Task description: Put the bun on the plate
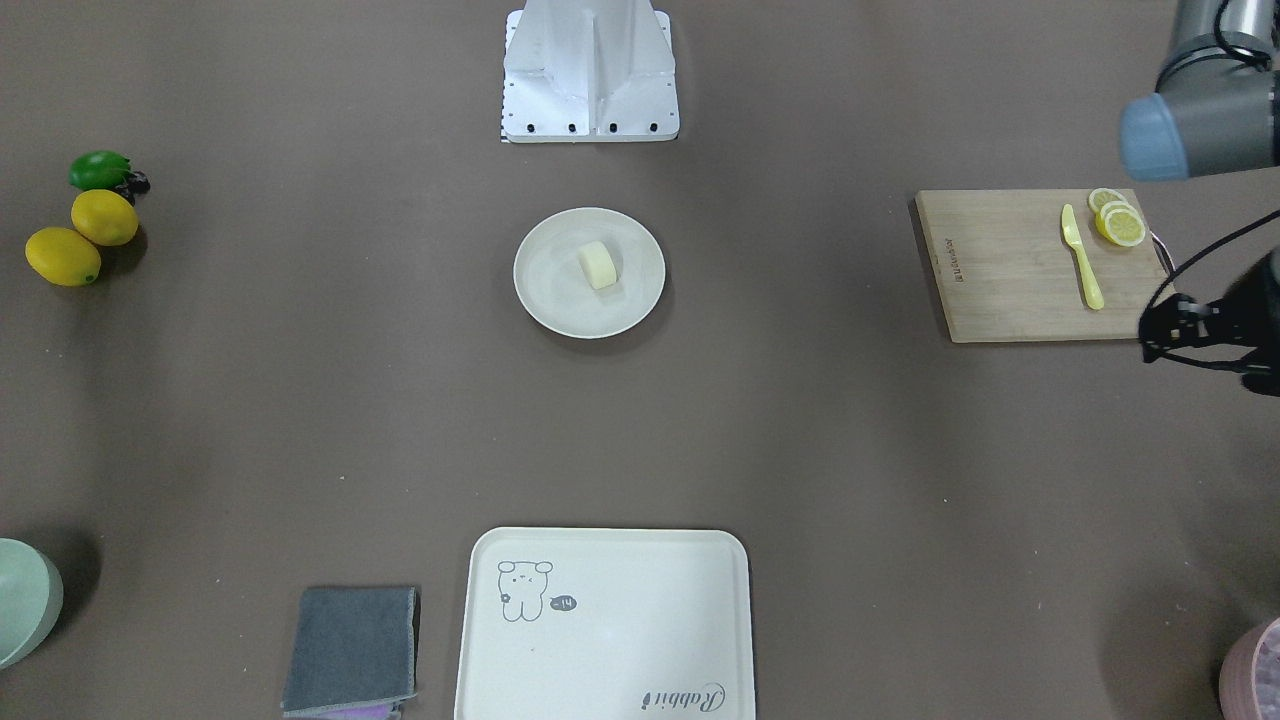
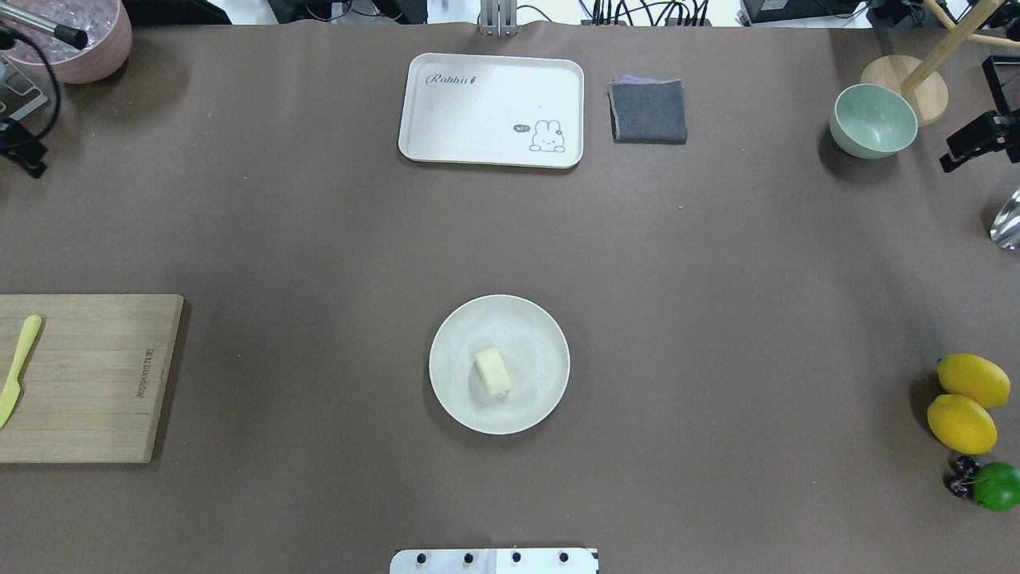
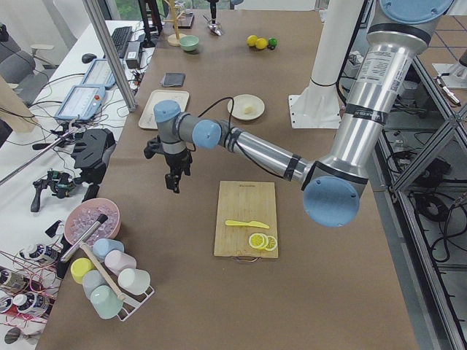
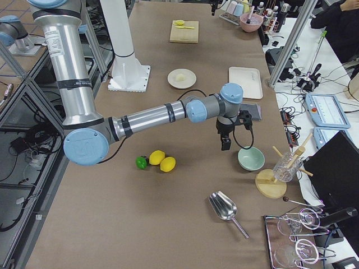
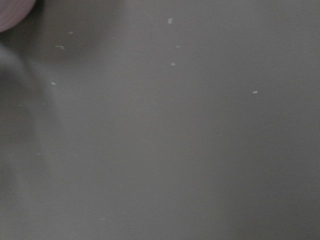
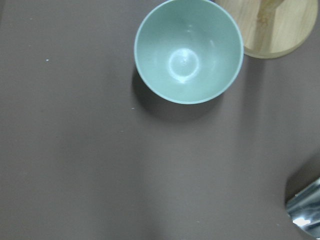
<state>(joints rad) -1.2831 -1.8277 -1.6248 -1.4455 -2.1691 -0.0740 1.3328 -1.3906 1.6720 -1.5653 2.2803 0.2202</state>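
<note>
The pale bun [image 1: 598,265] lies on the round cream plate [image 1: 550,300] in the middle of the table, a little off the plate's centre; the overhead view shows the bun [image 2: 493,371] and plate [image 2: 534,399] too. Neither gripper is near it. My left gripper [image 3: 174,184] hangs pointing down past the cutting board's far end, towards the pink bowl. My right gripper [image 4: 225,144] hangs over the table beside the green bowl. No fingers show in either wrist view, but both grippers are open.
A wooden cutting board [image 1: 1010,270] carries a yellow knife [image 1: 1082,258] and lemon slices [image 1: 1118,222]. A rabbit tray [image 1: 605,640] and grey cloth [image 1: 352,645] lie opposite the robot. Lemons [image 1: 80,240], a green bowl [image 2: 872,121], a pink bowl [image 2: 76,36] and a metal scoop [image 4: 224,207] ring the edges.
</note>
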